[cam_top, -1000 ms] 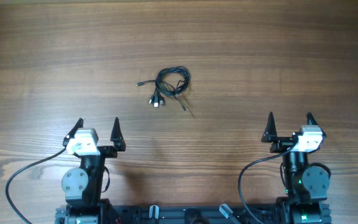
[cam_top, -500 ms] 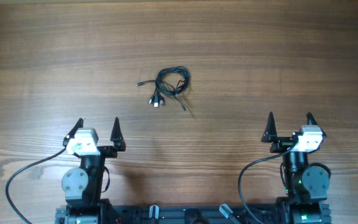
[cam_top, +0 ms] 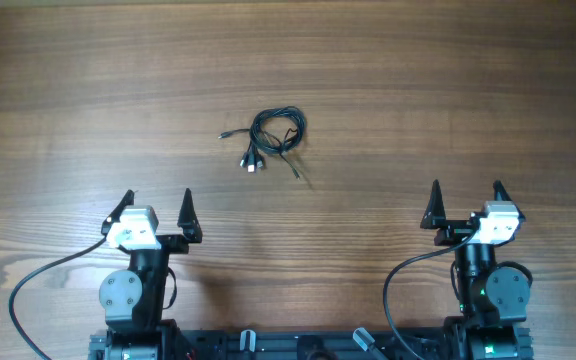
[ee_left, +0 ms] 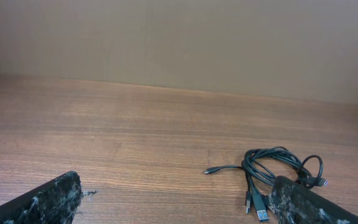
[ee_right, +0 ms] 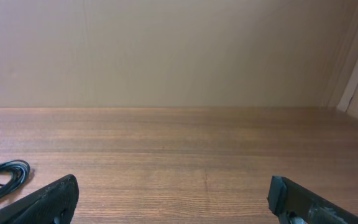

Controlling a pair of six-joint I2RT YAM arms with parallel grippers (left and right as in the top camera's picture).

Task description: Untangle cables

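A broad bench [cam_top: 448, 80] of brown wood-grain planks fills the overhead view, with a plain beige wall [ee_left: 179, 43] behind it in the wrist views. At lower left the left pincer [cam_top: 158, 195] and at lower right the right pincer [cam_top: 466, 186] have their black pointed fingers spread apart, holding nothing. The cables [cam_top: 273, 135], thin black cords in a small looped tangle, lie just above centre. Nothing has shifted since a second ago.

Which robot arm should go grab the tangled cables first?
Probably left. The left claw is open and nearer the cables, and its wrist camera shows most of the bundle. The right claw is farther off; its camera catches only a loop at the edge.
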